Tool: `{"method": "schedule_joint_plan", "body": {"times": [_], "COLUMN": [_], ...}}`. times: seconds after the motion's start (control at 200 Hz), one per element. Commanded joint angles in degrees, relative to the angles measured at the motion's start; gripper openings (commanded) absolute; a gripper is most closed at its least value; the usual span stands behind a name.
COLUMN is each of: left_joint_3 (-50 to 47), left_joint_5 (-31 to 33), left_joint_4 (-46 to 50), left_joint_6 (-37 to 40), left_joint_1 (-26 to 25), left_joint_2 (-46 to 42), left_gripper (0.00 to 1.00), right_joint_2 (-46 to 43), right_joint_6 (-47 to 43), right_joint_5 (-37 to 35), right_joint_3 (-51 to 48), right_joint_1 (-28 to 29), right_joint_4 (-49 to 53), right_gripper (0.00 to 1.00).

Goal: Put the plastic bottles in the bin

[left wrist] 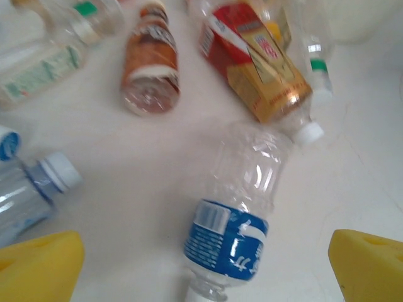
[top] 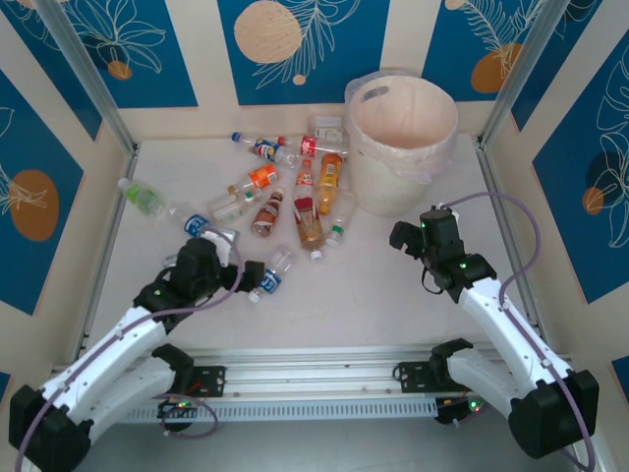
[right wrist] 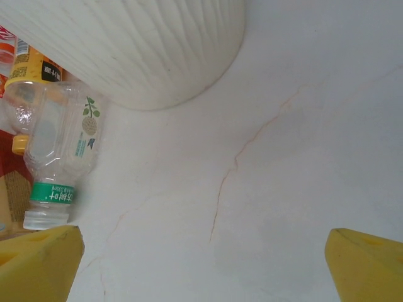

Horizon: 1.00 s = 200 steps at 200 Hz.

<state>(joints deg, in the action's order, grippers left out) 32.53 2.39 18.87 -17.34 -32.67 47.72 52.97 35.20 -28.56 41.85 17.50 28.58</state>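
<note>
The bottles are scattered on the counter left of the bin, and none is seen inside it, so the first pick-up is judged to be in hand. A blue-labelled bottle, well left of the bin, is framed between the spread fingers of the left claw, which is released and empty. The right claw, likewise released, is held over bare counter near the bin's base. Next, the left claw would need to be lowered around that bottle's body, clenched, and carried over the bin's rim.
</note>
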Motion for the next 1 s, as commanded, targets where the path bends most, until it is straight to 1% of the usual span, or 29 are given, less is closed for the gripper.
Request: {"method": "schedule_joint_plan", "body": {"times": [0.0,0.075,0.16,0.375,0.46,0.665,0.72,0.82,0.995], "left_joint_3": [3.4,5.8,6.7,6.0,6.4,5.8,5.7,5.6,4.1], "left_joint_5": [7.4,10.3,9.0,7.6,8.4,14.1,15.1,16.2,16.7], "left_joint_4": [2.4,3.3,2.6,-1.3,-3.1,-6.7,-7.5,-8.3,-10.4], "left_joint_6": [1.1,3.2,4.7,5.4,5.3,3.9,3.8,3.8,4.1], "left_joint_1": [-6.4,-9.7,-11.3,-12.8,-12.8,-12.8,-12.8,-12.7,-12.6], "left_joint_2": [6.8,11.2,14.2,21.9,25.3,29.9,31.0,33.0,33.3], "left_gripper": [1.00,1.00,1.00,1.00,0.98,0.89,0.88,0.82,0.63], "right_joint_2": [-0.7,-0.7,-0.6,0.3,0.9,2.0,2.3,2.9,4.1], "right_joint_6": [3.4,3.8,4.4,5.4,5.6,6.5,6.8,7.0,7.2], "right_joint_5": [-1.2,-1.0,-0.8,0.7,1.1,1.3,1.4,1.6,2.2], "right_joint_3": [2.2,2.8,3.2,3.6,4.1,4.2,4.2,4.3,4.5], "right_joint_1": [1.2,1.8,2.6,3.9,4.4,5.7,6.0,6.4,6.8], "right_joint_4": [3.4,3.9,4.3,3.1,2.5,1.7,1.4,1.1,0.7], "right_gripper": [0.99,0.99,0.99,0.99,0.99,0.99,0.99,0.99,0.99]}}
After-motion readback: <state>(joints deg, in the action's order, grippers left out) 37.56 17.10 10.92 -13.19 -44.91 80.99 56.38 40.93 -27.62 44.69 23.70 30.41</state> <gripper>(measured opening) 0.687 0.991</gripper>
